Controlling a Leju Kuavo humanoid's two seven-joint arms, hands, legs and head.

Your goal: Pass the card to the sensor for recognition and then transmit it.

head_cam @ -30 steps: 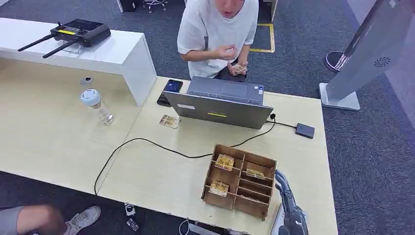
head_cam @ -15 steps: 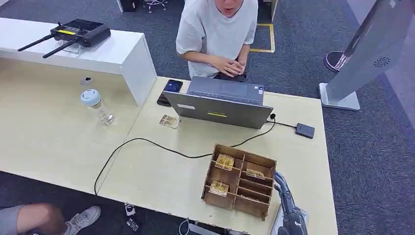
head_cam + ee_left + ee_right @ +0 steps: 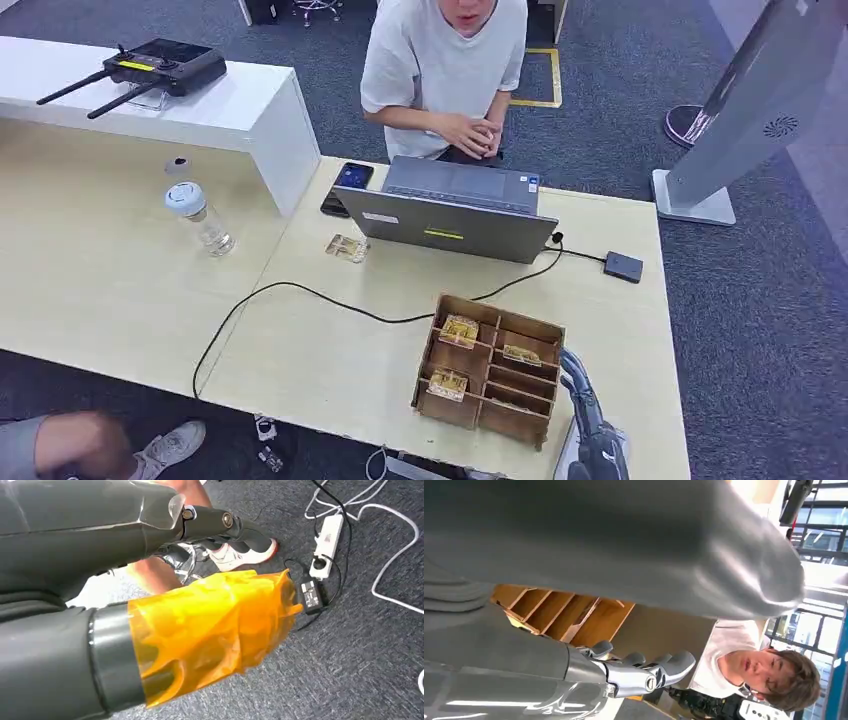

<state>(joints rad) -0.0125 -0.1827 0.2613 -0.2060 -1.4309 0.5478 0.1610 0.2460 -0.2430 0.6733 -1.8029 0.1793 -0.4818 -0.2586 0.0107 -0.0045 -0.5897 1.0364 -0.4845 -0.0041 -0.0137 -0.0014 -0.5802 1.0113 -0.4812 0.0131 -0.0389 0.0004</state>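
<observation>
Cards stood in the wooden box [image 3: 440,404] beside the empty, loosely spread right robot hand [image 3: 578,378]; likely thin, stiff, light; pinch an upper edge.

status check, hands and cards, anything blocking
Right robot hand empty, beside the wooden box. Left robot hand low over the floor, holding nothing. Cards in box slots, untouched. Laptop sits left of the sensor.

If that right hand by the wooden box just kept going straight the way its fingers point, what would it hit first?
Probably the wooden box: the right hand sits beside its near right corner, fingers aimed up along that side. It might slide past along the table; depth is unclear.
</observation>
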